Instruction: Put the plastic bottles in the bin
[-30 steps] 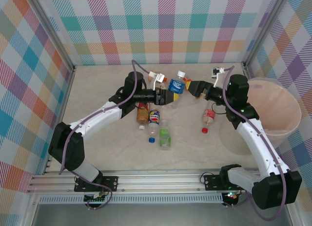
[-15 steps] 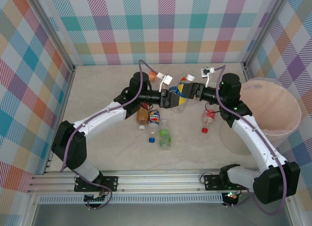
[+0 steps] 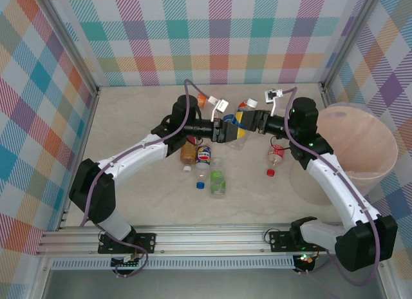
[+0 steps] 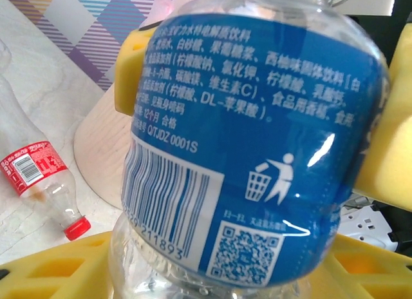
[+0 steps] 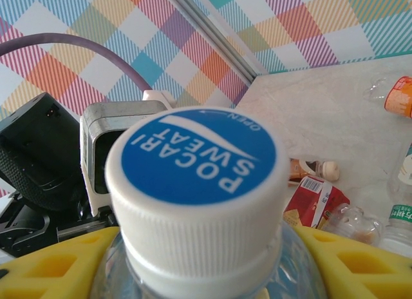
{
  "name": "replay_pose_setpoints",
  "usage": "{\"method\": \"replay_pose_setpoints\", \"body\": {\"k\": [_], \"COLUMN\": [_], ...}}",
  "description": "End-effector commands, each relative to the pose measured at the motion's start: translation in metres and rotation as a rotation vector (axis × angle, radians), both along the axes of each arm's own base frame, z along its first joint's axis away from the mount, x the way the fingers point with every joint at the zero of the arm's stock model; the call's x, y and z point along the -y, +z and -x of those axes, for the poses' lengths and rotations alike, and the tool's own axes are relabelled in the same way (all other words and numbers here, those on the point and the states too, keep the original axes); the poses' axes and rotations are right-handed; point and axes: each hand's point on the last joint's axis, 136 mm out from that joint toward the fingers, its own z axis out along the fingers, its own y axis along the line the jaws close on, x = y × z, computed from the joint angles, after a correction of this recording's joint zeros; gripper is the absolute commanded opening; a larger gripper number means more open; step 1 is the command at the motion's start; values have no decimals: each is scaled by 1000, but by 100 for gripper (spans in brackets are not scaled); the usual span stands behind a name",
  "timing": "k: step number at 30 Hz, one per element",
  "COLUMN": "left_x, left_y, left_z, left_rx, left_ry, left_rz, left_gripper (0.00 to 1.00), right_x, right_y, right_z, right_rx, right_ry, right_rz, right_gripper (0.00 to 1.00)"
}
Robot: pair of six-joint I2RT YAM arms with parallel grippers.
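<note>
A clear plastic bottle with a blue label (image 3: 237, 126) hangs above the table's middle, held from both sides. My left gripper (image 3: 225, 130) is shut on its lower body, the barcode end (image 4: 257, 138) sitting between the yellow fingers (image 4: 58, 270). My right gripper (image 3: 252, 121) is shut on the shoulder just under the white and blue cap (image 5: 196, 183), one yellow finger (image 5: 351, 260) on each side. The pale pink bin (image 3: 380, 141) stands at the right, beside the right arm. A red-label bottle (image 3: 275, 155) lies between the held bottle and the bin.
Below the left gripper lie a brown bottle (image 3: 188, 151), a blue-label bottle (image 3: 203, 156) and a green-label bottle (image 3: 218, 181). An orange-label bottle (image 3: 203, 100) lies behind the left wrist. Checked walls close in on three sides.
The right gripper came left to the held bottle and closed on its cap end. The left arm shifted the bottle slightly right and has since held still.
</note>
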Motion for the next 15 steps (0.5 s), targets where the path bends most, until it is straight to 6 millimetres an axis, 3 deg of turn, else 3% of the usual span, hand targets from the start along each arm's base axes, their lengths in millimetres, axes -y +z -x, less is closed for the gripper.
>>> {"method": "replay_pose_setpoints", "body": {"k": [1, 6, 7, 15], "left_x": [4, 3, 1, -20], "left_y": [5, 1, 1, -2], "left_z": [-7, -8, -8, -22], "left_rx": [24, 21, 25, 55], "left_ry": [43, 48, 51, 176], "left_rz": [-16, -26, -27, -54], "left_gripper": [69, 91, 99, 100], "right_x": [10, 26, 30, 53], "right_y": [14, 1, -1, 2], "right_z": [-3, -15, -17, -19], "right_rx": [62, -11, -18, -19], "right_ry": [-73, -189, -210, -331], "right_rz": [39, 138, 155, 260], "right_gripper": [48, 45, 45, 44]}}
